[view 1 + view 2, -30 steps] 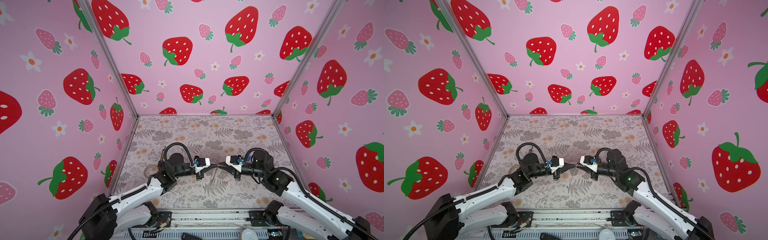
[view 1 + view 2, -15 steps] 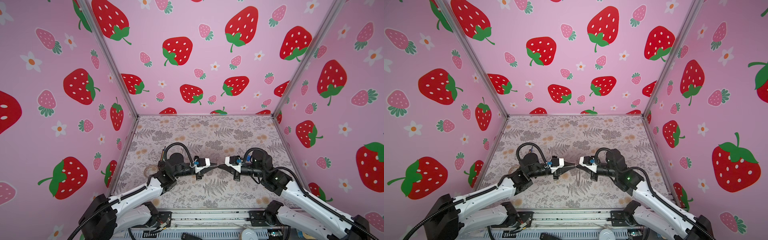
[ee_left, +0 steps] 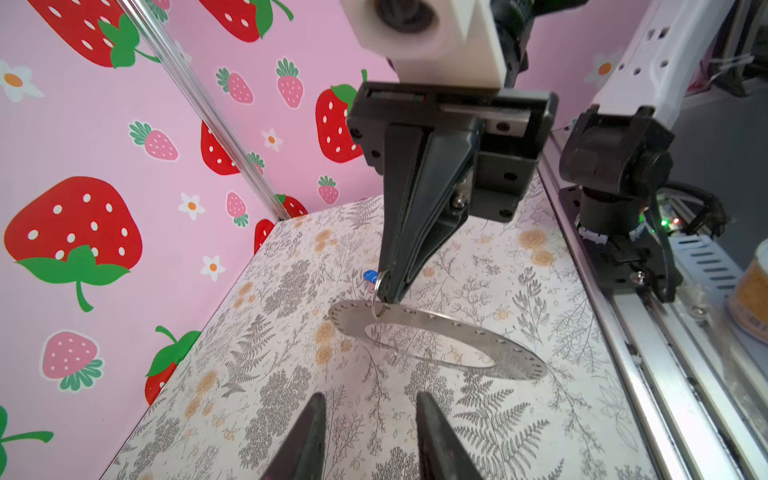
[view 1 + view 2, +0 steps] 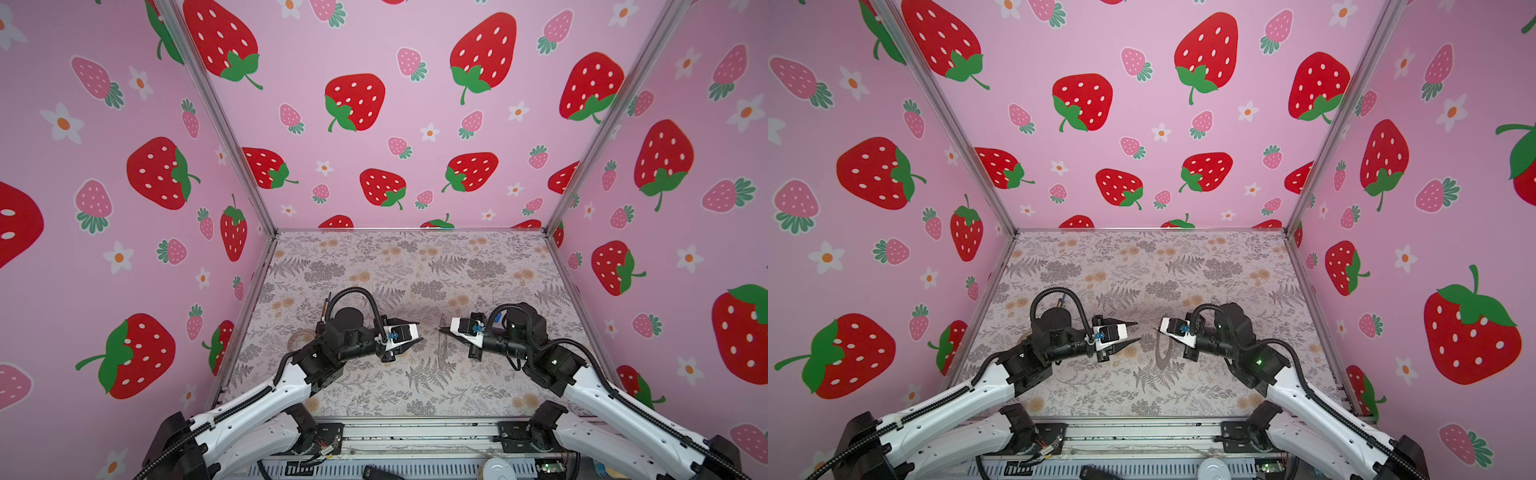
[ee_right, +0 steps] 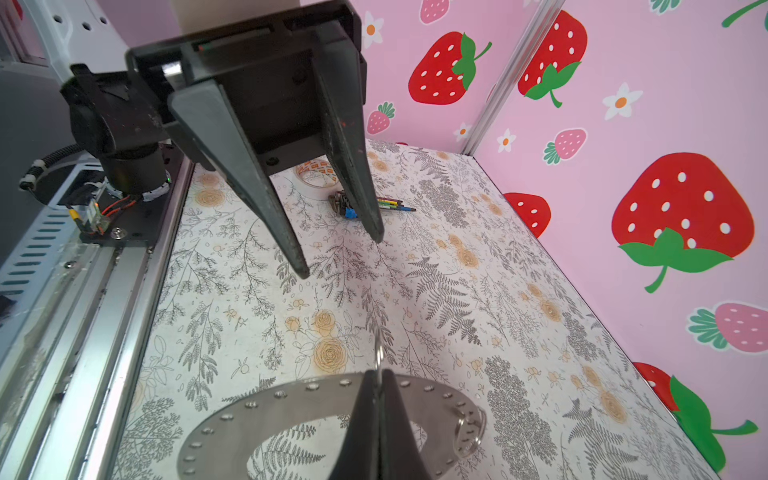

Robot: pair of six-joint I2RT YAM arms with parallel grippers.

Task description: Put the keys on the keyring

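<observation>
Your left gripper (image 4: 419, 331) has just let go. A second ago it was closed and nose to nose with the right gripper (image 4: 438, 329). Now its fingers stand apart with nothing between them, and it has drawn back, leaving a clear gap between the two in both top views. The right gripper tightened as that happened. Its fingers are pressed together on a small silver loop (image 3: 379, 293), and the blue thing lies on the desk well beyond the fingertips in the left wrist view.

The keyring (image 3: 351, 322) is right at that pinch. The loop meets its rim at the row of small holes and seems to pass through one, though I cannot be sure from these views. I also cannot tell whether the keyring hangs free from the loop or rests partly on the desk (image 4: 374, 266). In the right wrist view a second loop (image 5: 469, 432) sits at the rim, further round.

For you, this means the hand-over looks done, and everything now depends on one thin pinch. If the loop is through a hole, it is likely on, and your left gripper is free for the next. If not, a slip would drop it. Check the threading before you open the right fingers.
</observation>
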